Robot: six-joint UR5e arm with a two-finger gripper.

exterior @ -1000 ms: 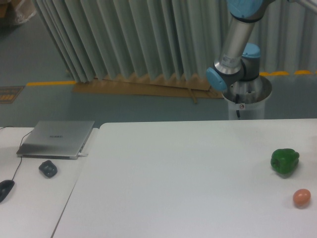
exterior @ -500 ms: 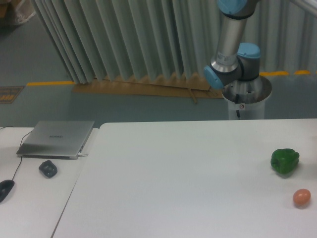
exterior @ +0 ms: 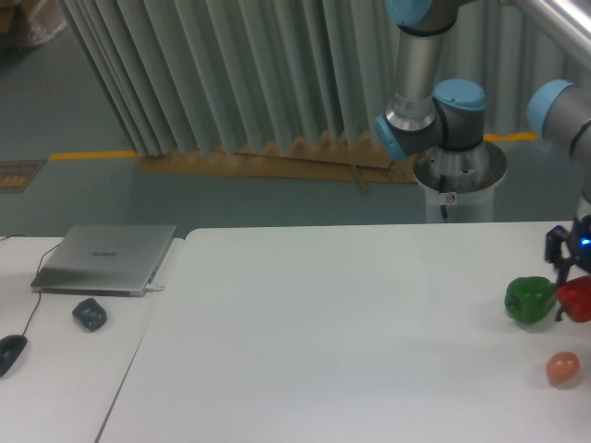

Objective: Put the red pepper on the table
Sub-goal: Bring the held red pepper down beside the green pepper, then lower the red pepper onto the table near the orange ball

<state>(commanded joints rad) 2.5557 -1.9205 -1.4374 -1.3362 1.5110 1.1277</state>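
The red pepper (exterior: 577,299) is cut off by the right edge, so only its left part shows. It sits between the dark fingers (exterior: 558,250) of the gripper (exterior: 572,281), which is itself partly out of view; the fingers look clamped on it, though blur softens the contact. The pepper hangs just beside the green pepper (exterior: 530,300), over the white worktop (exterior: 351,341); whether it touches either I cannot tell. An orange-pink ball (exterior: 561,367) lies nearer the camera. A second ago neither gripper nor red pepper was in view; the arm (exterior: 420,83) has swung leftward.
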